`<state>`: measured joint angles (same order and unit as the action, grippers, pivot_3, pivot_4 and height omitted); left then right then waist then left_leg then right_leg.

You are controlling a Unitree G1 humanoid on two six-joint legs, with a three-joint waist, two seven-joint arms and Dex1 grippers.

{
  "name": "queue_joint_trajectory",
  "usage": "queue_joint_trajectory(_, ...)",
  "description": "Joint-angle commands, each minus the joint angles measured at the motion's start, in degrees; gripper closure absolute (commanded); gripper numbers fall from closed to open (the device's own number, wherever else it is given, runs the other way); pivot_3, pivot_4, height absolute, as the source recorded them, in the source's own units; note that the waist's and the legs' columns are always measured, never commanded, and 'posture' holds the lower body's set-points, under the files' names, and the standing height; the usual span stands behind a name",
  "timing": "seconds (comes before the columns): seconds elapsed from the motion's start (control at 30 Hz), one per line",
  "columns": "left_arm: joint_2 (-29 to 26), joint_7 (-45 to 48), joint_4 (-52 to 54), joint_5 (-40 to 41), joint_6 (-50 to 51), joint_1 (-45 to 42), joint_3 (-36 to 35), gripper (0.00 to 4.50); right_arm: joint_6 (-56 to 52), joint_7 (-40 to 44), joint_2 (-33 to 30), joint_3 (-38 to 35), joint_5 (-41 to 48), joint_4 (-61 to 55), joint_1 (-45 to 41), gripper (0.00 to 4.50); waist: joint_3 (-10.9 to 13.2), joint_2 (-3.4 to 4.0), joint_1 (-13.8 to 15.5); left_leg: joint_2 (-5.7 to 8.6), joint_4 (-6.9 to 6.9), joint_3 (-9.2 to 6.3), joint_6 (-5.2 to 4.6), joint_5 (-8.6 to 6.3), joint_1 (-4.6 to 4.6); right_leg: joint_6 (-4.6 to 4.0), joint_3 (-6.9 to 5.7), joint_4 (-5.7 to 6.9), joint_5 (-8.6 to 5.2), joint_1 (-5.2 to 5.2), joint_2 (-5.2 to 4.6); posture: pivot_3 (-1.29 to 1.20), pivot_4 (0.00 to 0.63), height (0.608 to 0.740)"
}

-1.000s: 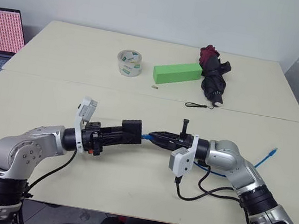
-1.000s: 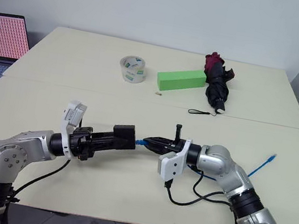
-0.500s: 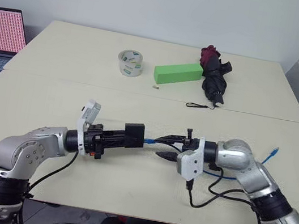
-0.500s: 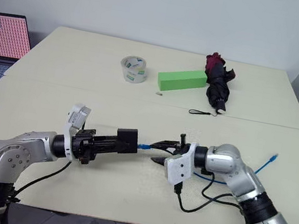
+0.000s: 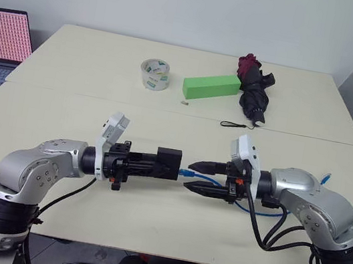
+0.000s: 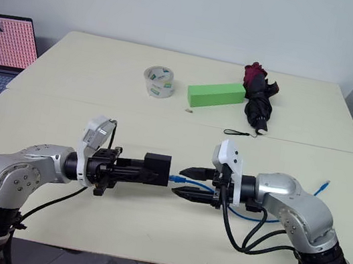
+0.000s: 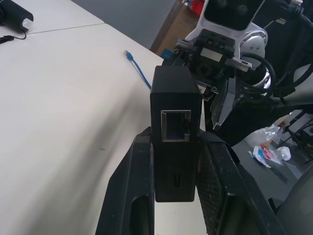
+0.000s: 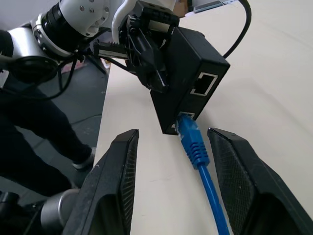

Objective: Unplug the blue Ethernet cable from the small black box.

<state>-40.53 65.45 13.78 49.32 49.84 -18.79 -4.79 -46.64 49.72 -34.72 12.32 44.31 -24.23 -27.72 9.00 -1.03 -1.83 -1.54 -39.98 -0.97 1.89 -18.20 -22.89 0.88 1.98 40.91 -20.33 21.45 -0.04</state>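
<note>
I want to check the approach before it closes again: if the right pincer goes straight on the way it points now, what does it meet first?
Probably the blue Ethernet cable: its plug lies between the open right pincer fingers, still seated in the small black box just beyond, which the left pincer holds.

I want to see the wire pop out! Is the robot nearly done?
Not quite. Done: the left fingers grip the black box. In hand: the right fingers are open on either side of the blue cable. Left: its plug looks still stuck in the box, so it needs pinching and pulling out.
</note>
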Motion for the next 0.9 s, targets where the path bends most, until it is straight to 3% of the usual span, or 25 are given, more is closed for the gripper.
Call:
queue_joint_trajectory(0.03, -0.59, 0.62, 2.57, 1.07, -0.75, -1.12, -0.52, 3.7, -4.04, -0.64, 1.73, -2.26, 4.3, 0.26, -0.99, 2.13, 0.0, 0.0, 0.01, 0.0, 0.0, 0.0, 0.0, 0.0, 0.0, 0.0, 0.0, 0.0, 0.0, 0.0, 0.0, 0.0, 0.15, 0.74)
queue_joint_trajectory(0.53, -0.78, 1.21, 3.24, 0.51, -1.56, -0.08, -0.09, 3.7, -6.81, 0.56, 3.63, -2.15, 4.11, 3.34, -2.85, 2.13, 0.0, 0.0, 0.0, 0.01, 0.0, 0.0, 0.0, 0.0, 0.0, 0.0, 0.0, -0.01, 0.0, 0.0, 0.0, 0.0, 0.15, 0.74)
queue_joint_trajectory(0.63, -0.82, 1.24, 3.39, 0.57, -1.6, 0.12, -0.15, 3.7, -6.49, 0.99, 3.53, -1.74, 3.42, 3.42, -2.99, 2.52, 0.0, 0.0, 0.0, 0.01, 0.01, 0.0, 0.0, 0.0, -0.01, 0.0, 0.01, -0.02, 0.0, 0.01, 0.0, 0.0, 0.15, 0.74)
queue_joint_trajectory(0.73, -0.56, 1.02, 3.5, 0.89, -1.53, 0.11, -0.34, 3.7, -6.09, 1.74, 3.14, -1.16, 2.45, 3.33, -3.12, 3.3, 0.0, 0.0, 0.0, 0.01, 0.01, 0.0, 0.0, 0.0, -0.01, 0.0, 0.0, -0.02, 0.0, 0.0, 0.0, 0.0, 0.15, 0.74)
queue_joint_trajectory(0.8, -0.44, 0.93, 3.68, 1.01, -1.48, 0.1, -0.34, 3.7, -5.88, 2.16, 3.06, -0.96, 1.81, 3.22, -3.19, 3.46, 0.0, 0.0, 0.0, 0.01, 0.01, 0.0, 0.0, 0.0, -0.01, 0.0, 0.0, -0.02, 0.0, 0.0, 0.0, 0.0, 0.15, 0.74)
queue_joint_trajectory(0.9, -0.2, 0.85, 4.07, 1.25, -1.37, 0.1, -0.15, 3.7, -5.45, 2.85, 3.07, -0.57, 0.8, 3.19, -3.42, 4.07, 0.0, 0.0, 0.0, 0.01, 0.01, 0.0, 0.0, 0.0, -0.01, 0.0, 0.01, -0.02, 0.0, 0.01, 0.0, 0.0, 0.15, 0.74)
